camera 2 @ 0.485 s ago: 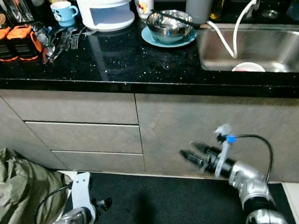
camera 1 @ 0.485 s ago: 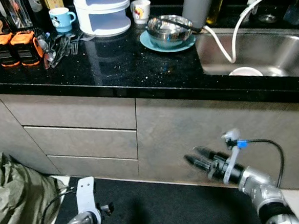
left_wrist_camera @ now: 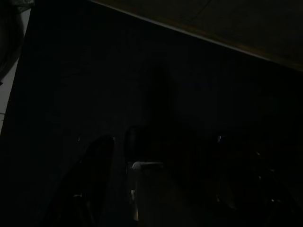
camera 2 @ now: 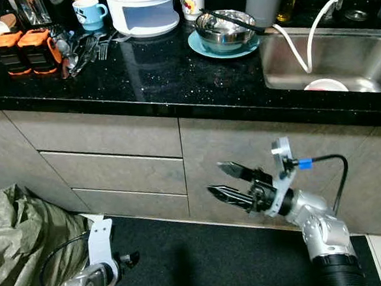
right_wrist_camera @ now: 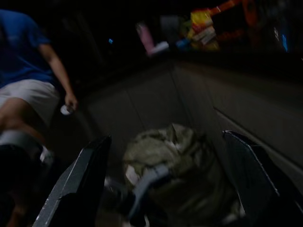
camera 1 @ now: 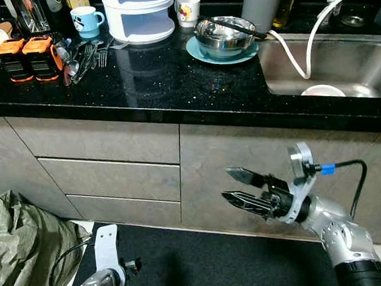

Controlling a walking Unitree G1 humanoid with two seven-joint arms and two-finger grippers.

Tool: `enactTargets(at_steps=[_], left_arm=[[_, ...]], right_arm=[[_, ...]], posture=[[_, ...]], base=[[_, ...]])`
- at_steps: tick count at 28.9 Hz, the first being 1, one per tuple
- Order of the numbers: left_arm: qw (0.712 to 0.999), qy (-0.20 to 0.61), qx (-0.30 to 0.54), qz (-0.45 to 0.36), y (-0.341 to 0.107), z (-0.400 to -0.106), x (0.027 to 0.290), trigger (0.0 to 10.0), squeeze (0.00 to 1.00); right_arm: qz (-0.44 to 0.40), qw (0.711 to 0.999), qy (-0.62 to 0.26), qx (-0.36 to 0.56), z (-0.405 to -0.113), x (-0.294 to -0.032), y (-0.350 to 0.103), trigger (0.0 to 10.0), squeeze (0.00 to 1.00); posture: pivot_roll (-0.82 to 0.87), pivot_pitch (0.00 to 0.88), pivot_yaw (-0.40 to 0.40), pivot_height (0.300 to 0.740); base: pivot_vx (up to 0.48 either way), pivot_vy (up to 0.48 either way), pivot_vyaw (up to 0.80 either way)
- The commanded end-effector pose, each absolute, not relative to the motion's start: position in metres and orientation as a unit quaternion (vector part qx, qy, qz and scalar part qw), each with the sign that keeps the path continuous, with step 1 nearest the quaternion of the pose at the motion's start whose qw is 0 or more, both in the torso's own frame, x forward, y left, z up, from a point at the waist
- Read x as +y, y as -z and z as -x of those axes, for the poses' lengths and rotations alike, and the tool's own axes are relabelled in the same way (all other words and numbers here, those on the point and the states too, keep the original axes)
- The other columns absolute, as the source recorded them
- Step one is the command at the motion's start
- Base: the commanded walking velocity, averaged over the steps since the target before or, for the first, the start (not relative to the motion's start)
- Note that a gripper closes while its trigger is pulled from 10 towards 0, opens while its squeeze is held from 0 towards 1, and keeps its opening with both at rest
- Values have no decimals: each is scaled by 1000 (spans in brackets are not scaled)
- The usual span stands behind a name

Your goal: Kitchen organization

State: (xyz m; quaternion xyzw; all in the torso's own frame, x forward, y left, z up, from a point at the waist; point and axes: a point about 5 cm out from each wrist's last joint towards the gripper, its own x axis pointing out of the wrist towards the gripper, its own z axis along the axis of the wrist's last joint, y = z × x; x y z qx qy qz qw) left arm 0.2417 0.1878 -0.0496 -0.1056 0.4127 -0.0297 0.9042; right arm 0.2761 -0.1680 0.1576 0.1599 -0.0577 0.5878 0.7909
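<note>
Black fingers of right hand (camera 1: 236, 187) spread wide, holding nothing, in front of grey cabinet door (camera 1: 244, 159)

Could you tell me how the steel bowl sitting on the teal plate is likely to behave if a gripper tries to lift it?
The steel bowl looks thin and probably light. Its polished rim may be slippery for fingers. A dark utensil lies across it and would likely slide or tip out. It might also skid on the teal plate.

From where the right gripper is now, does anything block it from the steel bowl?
Yes. The right gripper hangs open below the counter edge, in front of the cabinet door. The steel bowl sits on top, so the edge is between them.
</note>
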Motion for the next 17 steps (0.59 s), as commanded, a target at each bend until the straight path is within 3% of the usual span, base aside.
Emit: enactTargets(at_steps=[1,7,8,9,17], left_arm=[[895,28,433,101,57,-230,190,10000,0],[891,30,442,97,62,-223,188,10000,0],[891,30,443,97,63,-222,187,10000,0],[890,31,445,92,63,-222,187,10000,0],[890,36,447,84,62,-224,182,10000,0]], right_arm=[[-159,776,-602,-94,-275,-157,-179,10000,1000],[-132,796,-574,-143,-281,-142,-208,10000,1000],[-125,803,-565,-143,-283,-140,-211,10000,902],[-114,814,-550,-148,-288,-136,-215,10000,0],[-96,870,-453,-169,-311,-115,-239,10000,0]], posture=[[-28,77,4,740],[-29,62,-2,740],[-29,62,-2,740],[-27,56,-3,740],[-24,56,5,740]], base=[[0,0,0],[0,0,0],[0,0,0],[0,0,0],[0,0,0]])
